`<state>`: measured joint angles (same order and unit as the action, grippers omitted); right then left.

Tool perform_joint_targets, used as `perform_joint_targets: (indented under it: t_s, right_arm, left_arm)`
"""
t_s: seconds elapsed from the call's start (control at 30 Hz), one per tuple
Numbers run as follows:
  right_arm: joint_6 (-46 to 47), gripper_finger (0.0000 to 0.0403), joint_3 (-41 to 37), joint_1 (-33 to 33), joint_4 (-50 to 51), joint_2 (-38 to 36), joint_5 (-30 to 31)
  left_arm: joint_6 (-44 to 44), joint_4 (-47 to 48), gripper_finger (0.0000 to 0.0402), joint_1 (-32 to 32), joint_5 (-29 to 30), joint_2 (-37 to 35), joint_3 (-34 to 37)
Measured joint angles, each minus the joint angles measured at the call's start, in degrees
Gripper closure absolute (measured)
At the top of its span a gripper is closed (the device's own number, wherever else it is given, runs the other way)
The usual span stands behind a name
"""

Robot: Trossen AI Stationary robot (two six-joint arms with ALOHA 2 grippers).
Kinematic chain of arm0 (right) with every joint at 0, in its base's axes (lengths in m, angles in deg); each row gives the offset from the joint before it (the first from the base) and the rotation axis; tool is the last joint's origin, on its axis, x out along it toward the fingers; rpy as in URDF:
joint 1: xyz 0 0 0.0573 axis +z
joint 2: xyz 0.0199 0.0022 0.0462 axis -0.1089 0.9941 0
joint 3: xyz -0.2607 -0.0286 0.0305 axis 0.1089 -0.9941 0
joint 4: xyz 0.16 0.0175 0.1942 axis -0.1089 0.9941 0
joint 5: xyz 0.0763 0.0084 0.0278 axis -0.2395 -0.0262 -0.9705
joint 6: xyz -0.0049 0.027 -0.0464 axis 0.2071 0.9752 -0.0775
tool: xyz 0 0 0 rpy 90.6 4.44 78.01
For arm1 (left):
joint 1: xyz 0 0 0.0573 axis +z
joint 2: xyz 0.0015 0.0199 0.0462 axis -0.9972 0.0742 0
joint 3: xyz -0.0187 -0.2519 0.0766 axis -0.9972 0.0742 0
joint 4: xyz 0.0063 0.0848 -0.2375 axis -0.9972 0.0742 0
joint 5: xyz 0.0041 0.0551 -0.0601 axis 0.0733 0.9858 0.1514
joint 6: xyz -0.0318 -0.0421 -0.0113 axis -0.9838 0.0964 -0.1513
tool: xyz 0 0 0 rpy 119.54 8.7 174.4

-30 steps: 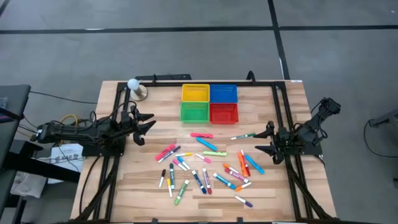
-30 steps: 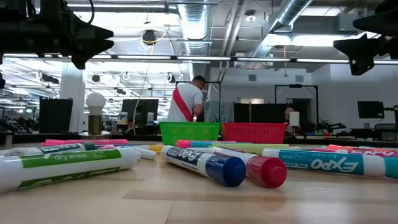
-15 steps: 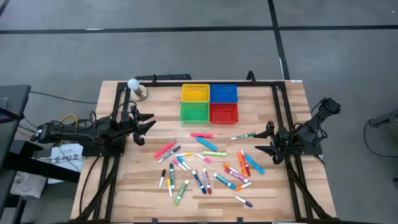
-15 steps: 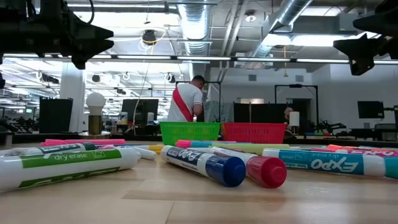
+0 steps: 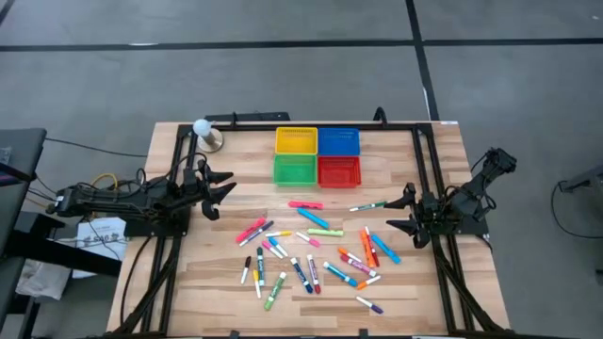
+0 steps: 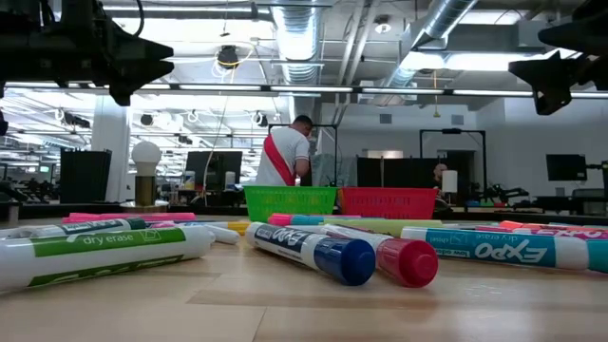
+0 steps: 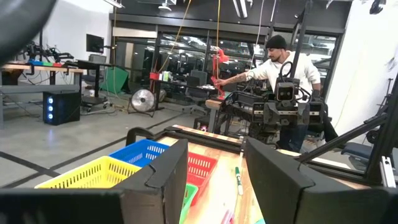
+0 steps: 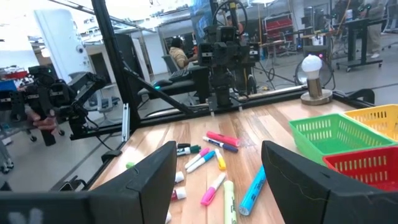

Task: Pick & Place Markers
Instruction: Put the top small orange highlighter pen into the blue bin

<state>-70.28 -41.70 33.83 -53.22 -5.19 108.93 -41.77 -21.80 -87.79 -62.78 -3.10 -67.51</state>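
Several markers (image 5: 311, 247) in pink, orange, blue, green, yellow and purple lie scattered flat on the wooden table's middle and near part; the low view shows them close up (image 6: 313, 252). My left gripper (image 5: 224, 191) hovers open above the table's left side, clear of them. My right gripper (image 5: 396, 213) hovers open above the right side, just right of a green-capped marker (image 5: 367, 205). Through the open fingers, the left wrist view shows the baskets (image 7: 124, 168) and the right wrist view shows markers (image 8: 214, 168).
Yellow (image 5: 296, 140), blue (image 5: 338, 140), green (image 5: 295, 169) and red (image 5: 339, 170) mesh baskets stand in a square at the table's far middle. A white bulb on a stand (image 5: 204, 132) is at the far left. People stand beyond the table in the room (image 6: 285, 152).
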Motion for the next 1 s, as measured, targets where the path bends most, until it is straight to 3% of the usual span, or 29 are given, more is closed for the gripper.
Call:
perform_joint_targets:
  t_s: [0.6,1.0]
  right_arm:
    - [-1.5,0.0177,0.0,-7.4,-20.4,0.0,0.0]
    - [4.7,0.0177,0.0,-11.2,-23.4,0.0,-0.2]
  left_arm:
    - [0.1,-0.9,0.0241,0.0,0.0,0.0,0.0]
    - [0.1,-2.1,0.0241,0.0,0.0,0.0,0.0]
